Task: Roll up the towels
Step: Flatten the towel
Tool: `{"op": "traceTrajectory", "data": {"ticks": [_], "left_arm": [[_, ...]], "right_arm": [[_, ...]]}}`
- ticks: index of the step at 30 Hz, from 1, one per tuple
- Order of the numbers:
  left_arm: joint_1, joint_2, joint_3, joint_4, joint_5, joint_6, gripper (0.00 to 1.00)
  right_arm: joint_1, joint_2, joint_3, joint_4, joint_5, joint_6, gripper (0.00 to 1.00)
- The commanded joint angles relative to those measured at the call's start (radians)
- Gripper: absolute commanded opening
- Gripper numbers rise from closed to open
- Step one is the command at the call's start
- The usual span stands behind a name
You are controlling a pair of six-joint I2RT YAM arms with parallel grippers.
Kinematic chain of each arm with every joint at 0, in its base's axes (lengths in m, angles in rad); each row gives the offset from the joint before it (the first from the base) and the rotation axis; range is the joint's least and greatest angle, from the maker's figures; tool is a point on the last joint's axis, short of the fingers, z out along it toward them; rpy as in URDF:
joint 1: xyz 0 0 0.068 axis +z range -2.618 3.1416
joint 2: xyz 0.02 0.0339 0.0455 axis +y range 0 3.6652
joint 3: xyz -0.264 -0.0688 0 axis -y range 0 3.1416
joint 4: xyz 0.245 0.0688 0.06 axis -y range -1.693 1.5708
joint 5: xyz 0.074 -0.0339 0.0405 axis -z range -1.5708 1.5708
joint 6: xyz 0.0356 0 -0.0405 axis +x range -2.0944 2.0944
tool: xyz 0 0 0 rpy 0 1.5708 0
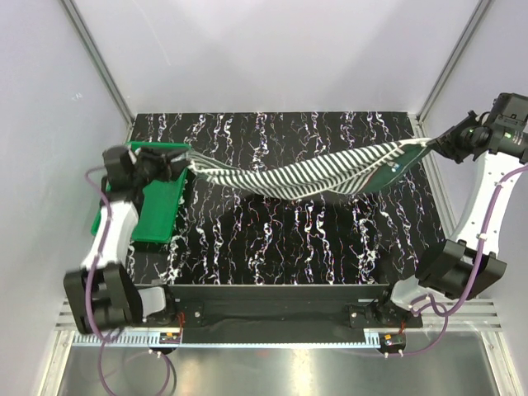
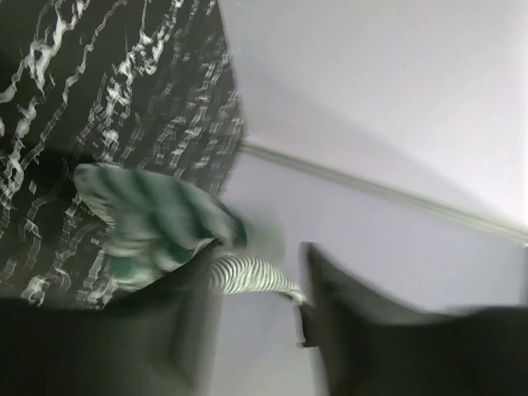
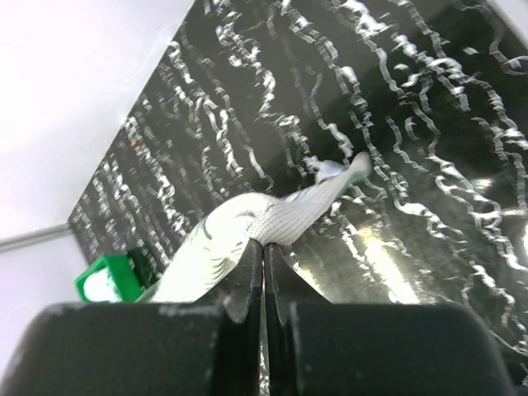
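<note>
The black-and-white striped towel (image 1: pixel 305 175) hangs in the air as a sagging band between my two grippers, its patterned green edge at the right end. My right gripper (image 1: pixel 431 145) is shut on that end; in the right wrist view the jaws (image 3: pixel 266 247) pinch the cloth (image 3: pixel 280 219). My left gripper (image 1: pixel 175 162) is at the towel's left end, above the tray. In the blurred left wrist view its jaws (image 2: pixel 260 289) stand apart, with a striped strip (image 2: pixel 247 275) running across the gap between them. The light blue towel is out of view.
A green plastic tray (image 1: pixel 157 210) lies at the left of the black marbled table (image 1: pixel 280 239), under my left arm; it also shows in the right wrist view (image 3: pixel 106 277). White walls and metal frame posts (image 1: pixel 95 58) enclose the table.
</note>
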Motion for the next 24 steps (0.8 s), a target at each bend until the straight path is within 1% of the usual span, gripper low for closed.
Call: {"op": "traceTrajectory", "data": {"ticks": [1, 2, 3, 4, 5, 6, 7, 8, 9, 10, 12, 13, 14, 15, 16, 18, 20, 21, 22, 23, 24], "left_arm": [[-0.072, 0.176, 0.353, -0.121, 0.03, 0.234, 0.64], [-0.112, 0.237, 0.415, -0.169, 0.013, 0.338, 0.73], [-0.129, 0.379, 0.495, -0.254, 0.022, 0.39, 0.75], [-0.141, 0.438, 0.565, -0.336, 0.024, 0.44, 0.75], [-0.163, 0.484, 0.684, -0.413, 0.017, 0.529, 0.75], [-0.175, 0.501, 0.704, -0.48, 0.007, 0.565, 0.72], [-0.19, 0.476, 0.704, -0.485, -0.018, 0.591, 0.73], [-0.238, 0.428, 0.666, -0.475, -0.124, 0.641, 0.72], [-0.27, 0.387, 0.654, -0.481, -0.188, 0.672, 0.71], [-0.349, 0.309, 0.643, -0.491, -0.307, 0.735, 0.7], [-0.432, 0.253, 0.586, -0.496, -0.393, 0.79, 0.7], [-0.466, 0.233, 0.559, -0.492, -0.432, 0.822, 0.74], [-0.511, 0.216, 0.526, -0.487, -0.443, 0.827, 0.75], [-0.522, 0.218, 0.462, -0.473, -0.446, 0.829, 0.77], [-0.526, 0.222, 0.434, -0.466, -0.446, 0.83, 0.77], [-0.533, 0.238, 0.379, -0.42, -0.426, 0.824, 0.77], [-0.557, 0.239, 0.342, -0.389, -0.397, 0.813, 0.76], [-0.577, 0.226, 0.337, -0.378, -0.4, 0.813, 0.76], [-0.629, 0.216, 0.333, -0.369, -0.421, 0.821, 0.76], [-0.655, 0.209, 0.334, -0.364, -0.432, 0.823, 0.76], [-0.675, 0.196, 0.339, -0.361, -0.435, 0.826, 0.76]], "right_arm": [[0.0, -0.043, -0.035, 0.072, -0.091, 0.028, 0.0], [0.001, -0.046, -0.045, 0.079, -0.088, 0.028, 0.0], [0.0, -0.047, -0.053, 0.082, -0.086, 0.027, 0.0], [0.0, -0.047, -0.065, 0.08, -0.083, 0.024, 0.0], [0.001, -0.046, -0.07, 0.08, -0.082, 0.018, 0.0], [0.001, -0.047, -0.075, 0.08, -0.082, 0.013, 0.0], [0.003, -0.047, -0.078, 0.074, -0.077, 0.005, 0.0], [0.006, -0.049, -0.078, 0.073, -0.057, 0.002, 0.0], [0.009, -0.047, -0.078, 0.071, -0.047, 0.001, 0.0], [0.009, -0.046, -0.076, 0.073, -0.039, -0.001, 0.0], [0.024, -0.041, -0.07, 0.069, -0.04, -0.002, 0.0], [0.033, -0.04, -0.061, 0.062, -0.031, -0.01, 0.0], [0.042, -0.043, -0.055, 0.054, -0.021, -0.014, 0.0], [0.076, -0.046, -0.047, 0.05, -0.008, -0.019, 0.0], [0.092, -0.057, -0.033, 0.045, 0.001, -0.019, 0.0], [0.14, -0.066, -0.009, 0.05, -0.036, -0.015, 0.0], [0.191, -0.075, 0.075, 0.06, -0.111, -0.013, 0.0], [0.245, -0.081, 0.162, 0.071, -0.128, -0.011, 0.0], [0.272, -0.083, 0.216, 0.085, -0.161, 0.001, 0.0], [0.288, -0.083, 0.27, 0.098, -0.186, 0.011, 0.0], [0.294, -0.084, 0.383, 0.114, -0.21, 0.03, 0.0]]}}
